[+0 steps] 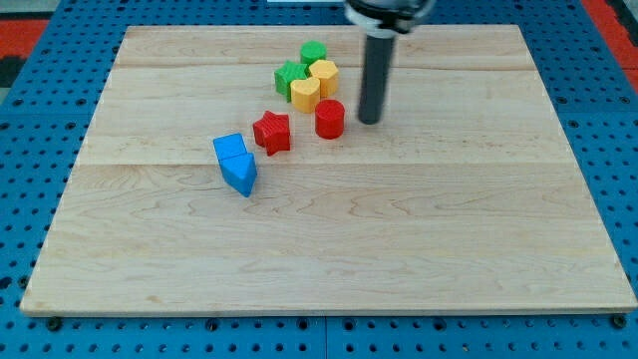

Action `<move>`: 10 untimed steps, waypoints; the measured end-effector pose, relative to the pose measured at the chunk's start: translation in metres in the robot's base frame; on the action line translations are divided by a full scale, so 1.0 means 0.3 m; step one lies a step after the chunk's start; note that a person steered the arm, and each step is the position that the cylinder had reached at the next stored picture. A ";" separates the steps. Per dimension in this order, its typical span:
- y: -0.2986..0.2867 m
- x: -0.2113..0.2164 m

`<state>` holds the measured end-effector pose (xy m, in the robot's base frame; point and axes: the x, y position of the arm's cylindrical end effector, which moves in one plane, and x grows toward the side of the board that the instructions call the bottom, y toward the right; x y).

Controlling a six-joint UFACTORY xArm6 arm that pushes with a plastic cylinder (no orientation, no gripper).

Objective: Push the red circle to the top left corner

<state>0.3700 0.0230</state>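
Note:
The red circle (330, 119) is a short red cylinder standing on the wooden board (329, 239), a little above the board's middle. My tip (370, 121) rests on the board just to the right of the red circle, with a small gap between them. The dark rod rises from it to the view's top. A red star (271, 132) lies left of the red circle.
A yellow heart (305, 94), a yellow hexagon (324, 75), a green star (290, 76) and a green block (313, 52) cluster just above the red circle. A blue cube (230, 149) and a blue triangle (240, 174) sit lower left. Blue pegboard surrounds the board.

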 end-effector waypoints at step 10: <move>-0.771 -0.188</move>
<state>0.3136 -0.2082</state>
